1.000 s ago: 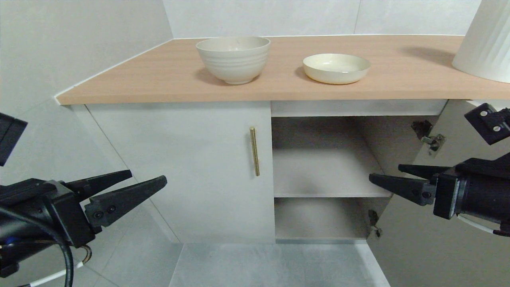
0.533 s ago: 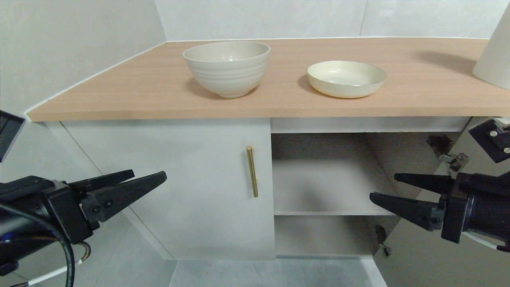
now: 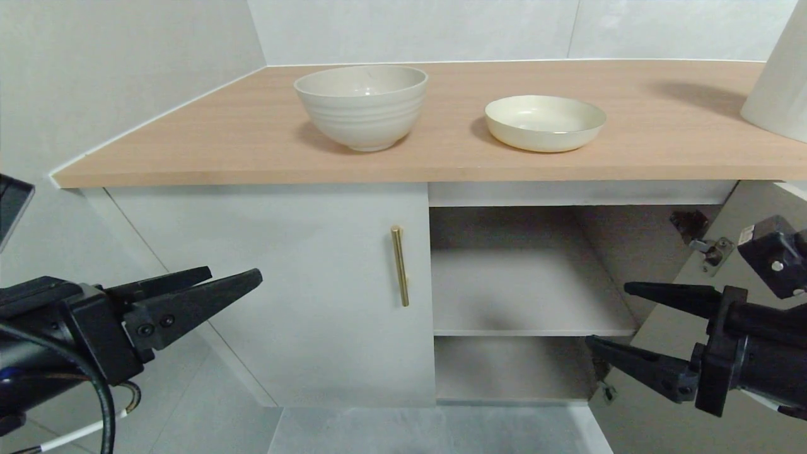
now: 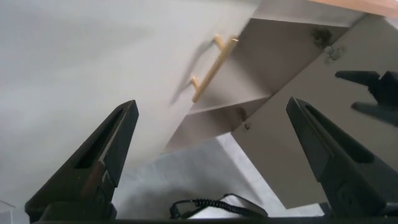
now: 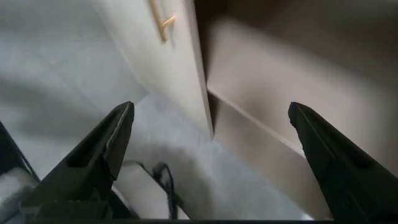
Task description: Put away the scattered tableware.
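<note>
A deep ribbed cream bowl (image 3: 361,106) and a shallow cream dish (image 3: 545,122) stand apart on the wooden countertop (image 3: 252,154). Below it the cabinet's right half is open, with a bare shelf (image 3: 523,290). My left gripper (image 3: 234,276) hangs open and empty in front of the shut left door, well below the bowl. My right gripper (image 3: 606,314) is open and empty at the open compartment's right side, level with the shelf edge. The left wrist view has the open gripper (image 4: 211,104) facing the gold handle (image 4: 211,59). The right gripper (image 5: 210,109) faces the shelf (image 5: 280,81).
The shut left door carries a vertical gold handle (image 3: 398,266). The right door (image 3: 656,391) is swung open beside my right arm, its hinge (image 3: 712,252) exposed. A tall white ribbed object (image 3: 778,82) stands at the counter's right end. Walls close in on the left and behind.
The head view shifted, so counter and cabinet sit lower in frame. My right gripper has sunk lower and turned a little. The left gripper has barely moved.
</note>
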{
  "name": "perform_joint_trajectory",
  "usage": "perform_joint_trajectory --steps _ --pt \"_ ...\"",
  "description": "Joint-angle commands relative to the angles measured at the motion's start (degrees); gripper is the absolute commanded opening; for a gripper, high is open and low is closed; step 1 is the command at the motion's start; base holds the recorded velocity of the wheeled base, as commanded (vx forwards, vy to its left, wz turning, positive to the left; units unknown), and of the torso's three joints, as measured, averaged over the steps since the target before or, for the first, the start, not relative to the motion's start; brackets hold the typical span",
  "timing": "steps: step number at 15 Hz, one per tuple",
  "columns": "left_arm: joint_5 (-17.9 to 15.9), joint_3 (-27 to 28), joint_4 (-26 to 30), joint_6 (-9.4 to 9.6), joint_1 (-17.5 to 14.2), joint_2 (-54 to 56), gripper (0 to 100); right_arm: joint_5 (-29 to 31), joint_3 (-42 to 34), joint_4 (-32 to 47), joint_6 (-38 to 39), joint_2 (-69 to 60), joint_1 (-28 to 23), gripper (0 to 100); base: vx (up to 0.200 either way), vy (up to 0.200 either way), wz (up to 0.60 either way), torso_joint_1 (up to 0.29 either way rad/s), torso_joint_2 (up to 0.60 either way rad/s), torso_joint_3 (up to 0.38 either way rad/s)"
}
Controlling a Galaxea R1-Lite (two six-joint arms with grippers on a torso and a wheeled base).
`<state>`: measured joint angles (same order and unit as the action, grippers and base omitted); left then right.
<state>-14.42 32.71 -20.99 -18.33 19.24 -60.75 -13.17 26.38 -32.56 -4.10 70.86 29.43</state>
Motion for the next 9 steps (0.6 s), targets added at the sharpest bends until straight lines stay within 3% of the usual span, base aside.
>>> perform_joint_trajectory --steps 1,5,9 --pt "0.01 -0.01 -0.01 -0.03 0.01 -0.16 100 -0.02 -0.72 -0.05 -0.12 0.15 0.02 100 0.0 0.0 0.0 -0.1 -0.15 -0.261" --pt "0.01 -0.01 -0.01 -0.03 0.01 -0.25 100 -0.02 -0.72 -0.05 -0.12 0.15 0.02 100 0.0 0.0 0.0 0.098 -0.19 -0.265" --pt "0.01 -0.01 -0.01 -0.03 0.01 -0.34 100 -0.02 -0.72 -0.13 -0.12 -0.02 0.02 100 0.0 0.0 0.0 0.133 -0.59 -0.254"
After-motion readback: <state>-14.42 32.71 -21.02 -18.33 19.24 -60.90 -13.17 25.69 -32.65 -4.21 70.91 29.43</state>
